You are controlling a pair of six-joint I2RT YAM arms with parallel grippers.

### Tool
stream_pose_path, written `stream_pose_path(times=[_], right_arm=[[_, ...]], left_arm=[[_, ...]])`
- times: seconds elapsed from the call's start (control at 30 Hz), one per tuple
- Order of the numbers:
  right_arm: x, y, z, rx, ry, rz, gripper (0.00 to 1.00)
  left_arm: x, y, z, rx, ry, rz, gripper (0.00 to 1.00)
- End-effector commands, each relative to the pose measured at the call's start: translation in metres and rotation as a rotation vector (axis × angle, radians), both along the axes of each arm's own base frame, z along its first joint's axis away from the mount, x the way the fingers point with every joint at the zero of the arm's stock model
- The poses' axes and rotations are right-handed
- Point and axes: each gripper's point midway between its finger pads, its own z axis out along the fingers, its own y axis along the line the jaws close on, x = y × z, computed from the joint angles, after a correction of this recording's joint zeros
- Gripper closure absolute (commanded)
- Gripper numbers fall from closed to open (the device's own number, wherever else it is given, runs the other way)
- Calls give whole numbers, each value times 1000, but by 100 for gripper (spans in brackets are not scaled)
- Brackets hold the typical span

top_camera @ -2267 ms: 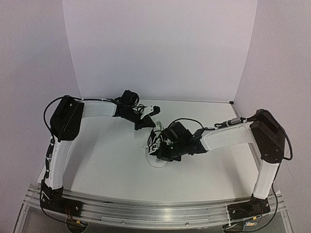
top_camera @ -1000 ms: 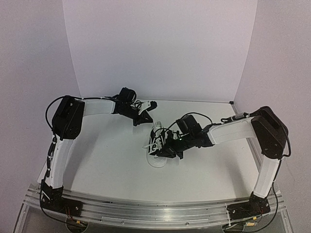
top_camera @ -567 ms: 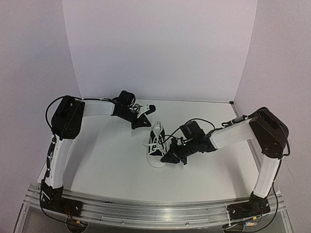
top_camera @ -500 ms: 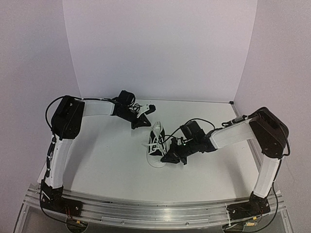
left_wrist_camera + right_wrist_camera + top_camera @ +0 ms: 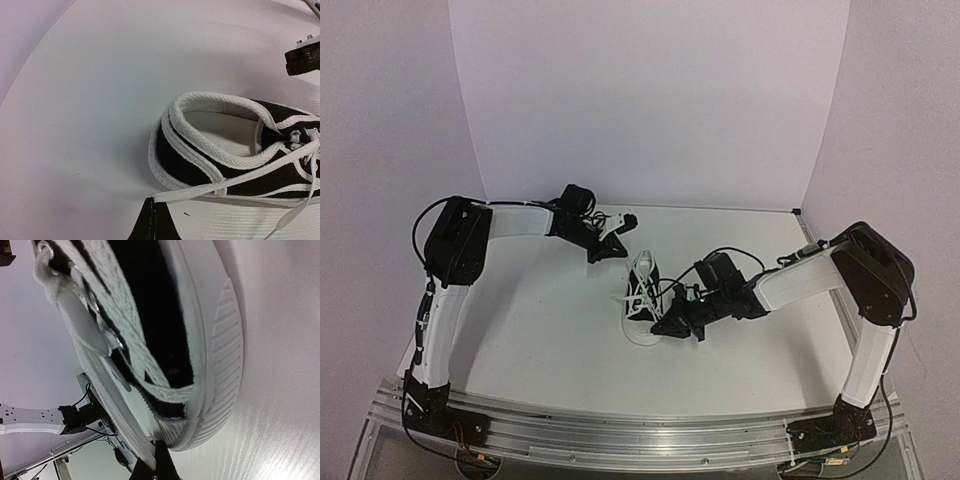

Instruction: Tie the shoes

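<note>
The small black sneaker with a white toe cap stands mid-table, toe toward me. My left gripper sits just behind its heel, shut on the end of one white lace, which runs taut from the fingertips to the eyelets. The heel and white lining show in the left wrist view. My right gripper is low beside the toe on the right, shut on the other lace, which stretches from the tips up across the shoe. The ribbed white toe cap is very close.
The white table is backed by white walls at the rear and sides. The right arm's forearm lies low across the table's right half. A black and white part shows beyond the shoe in the left wrist view.
My right gripper has turned and shifted slightly beside the toe with a lace. My left gripper has drawn slightly back and left.
</note>
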Motion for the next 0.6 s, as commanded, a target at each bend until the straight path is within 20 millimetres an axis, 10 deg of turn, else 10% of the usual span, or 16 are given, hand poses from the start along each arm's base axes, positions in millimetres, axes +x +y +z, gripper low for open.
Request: stream_pose_path(times=[0.0, 0.2, 0.57], right_arm=[[-36, -21, -37, -104, 167, 32, 100], [-32, -20, -35, -102, 153, 27, 100], [13, 66, 63, 91, -120, 132, 100]], left_arm=[[49, 28, 24, 27, -150, 124, 100], [44, 28, 28, 17, -115, 120, 100], [-20, 10, 53, -26, 90, 16, 100]])
